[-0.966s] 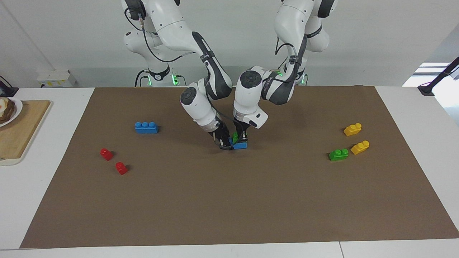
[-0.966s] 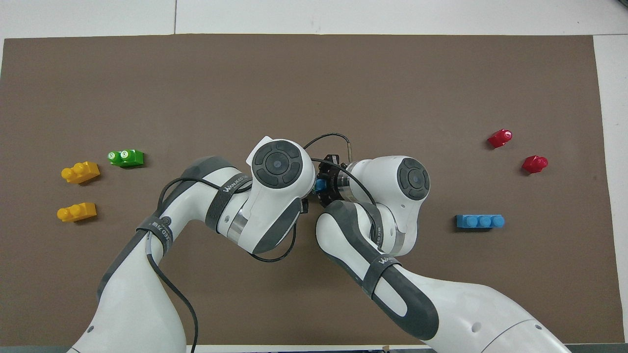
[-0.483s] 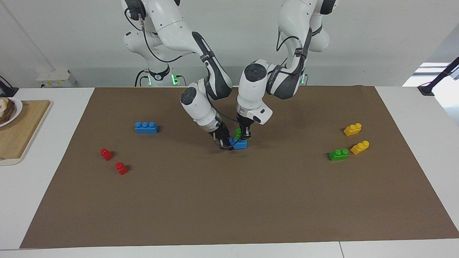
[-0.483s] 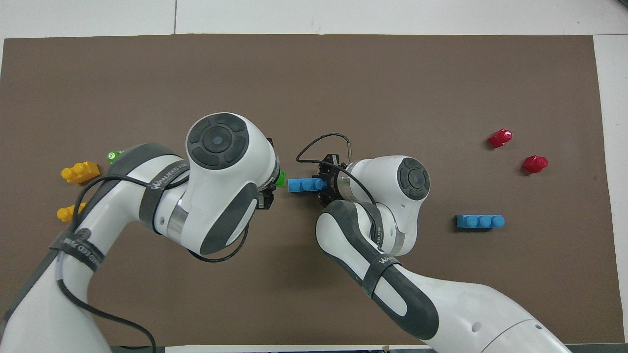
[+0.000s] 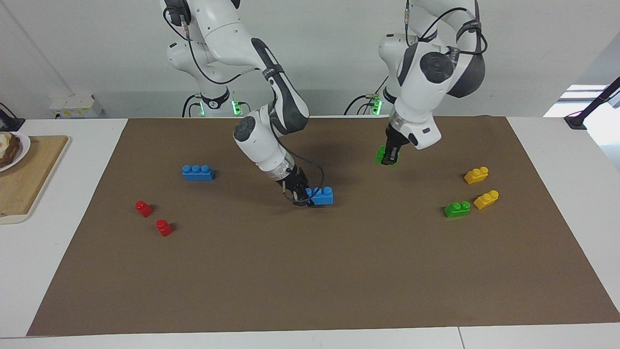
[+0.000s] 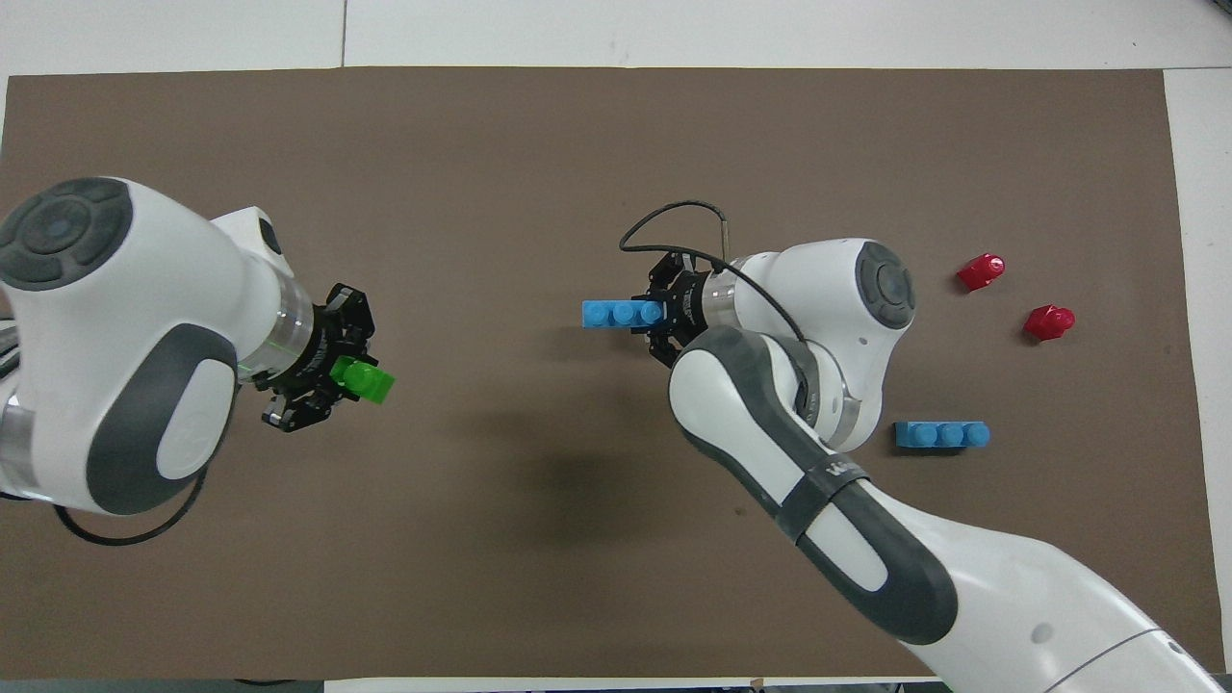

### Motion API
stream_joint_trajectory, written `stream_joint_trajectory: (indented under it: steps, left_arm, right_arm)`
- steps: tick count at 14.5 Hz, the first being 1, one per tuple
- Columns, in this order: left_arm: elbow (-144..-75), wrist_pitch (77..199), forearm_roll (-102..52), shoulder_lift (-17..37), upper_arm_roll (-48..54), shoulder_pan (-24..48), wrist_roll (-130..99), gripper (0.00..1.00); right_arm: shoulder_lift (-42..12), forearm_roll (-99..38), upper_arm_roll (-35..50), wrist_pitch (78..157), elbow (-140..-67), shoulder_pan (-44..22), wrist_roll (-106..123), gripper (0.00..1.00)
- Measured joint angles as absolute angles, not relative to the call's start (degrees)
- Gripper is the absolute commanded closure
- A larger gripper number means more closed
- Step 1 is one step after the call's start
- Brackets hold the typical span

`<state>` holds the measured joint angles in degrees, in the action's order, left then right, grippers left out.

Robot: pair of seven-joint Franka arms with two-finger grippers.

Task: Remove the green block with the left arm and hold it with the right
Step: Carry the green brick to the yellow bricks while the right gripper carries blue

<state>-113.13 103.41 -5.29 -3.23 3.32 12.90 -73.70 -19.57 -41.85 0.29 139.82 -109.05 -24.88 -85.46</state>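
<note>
My left gripper [image 5: 389, 157] is shut on the green block [image 5: 384, 155] and holds it in the air over the brown mat, toward the left arm's end. The block also shows in the overhead view [image 6: 364, 381], sticking out of the left gripper [image 6: 339, 375]. My right gripper [image 5: 302, 195] is low at the mat's middle, shut on one end of a blue three-stud brick [image 5: 323, 195]. That brick [image 6: 618, 314] and the right gripper [image 6: 664, 316] also show from above. The brick is held clear of the mat.
A second green brick [image 5: 457, 209] and two yellow bricks [image 5: 476, 175] [image 5: 486, 199] lie at the left arm's end. Another blue brick [image 5: 197, 172] and two red pieces [image 5: 144, 208] [image 5: 164, 227] lie at the right arm's end. A wooden board [image 5: 29, 174] sits off the mat.
The left gripper has pulled the green block off the blue brick, risen and swung toward the left arm's end. The right gripper has kept its hold on the blue brick.
</note>
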Motion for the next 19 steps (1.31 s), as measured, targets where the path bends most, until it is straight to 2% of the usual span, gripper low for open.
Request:
stream_joint_trajectory:
  steps: [3,9,13,19]
  left_arm:
    - [-119.63,103.48,-5.51,-7.25,3.17,6.73,-52.16,1.0]
    - [-124.41,107.14,-5.23,-6.86,2.98,-3.46,-12.84,1.0]
    - [-126.91,115.63,-2.12,-3.0,3.0,-5.74,-2.1,1.0]
    - [-130.59,123.74,-1.82,0.55,3.26,-6.57,0.06,1.0]
  right_arm:
    - [-18.15,-40.18,-0.1,129.3,-106.21,-17.47,-81.42,1.0]
    - [-17.54,-38.04,-0.6,115.2,-107.42,-0.49,-67.22,1.0]
    - [-16.53,-32.9,-0.6,114.06,-110.24,6.38,-65.29,1.0]
    - [-16.05,-31.13,-0.55,118.79,-115.83,7.01,-60.63,1.0]
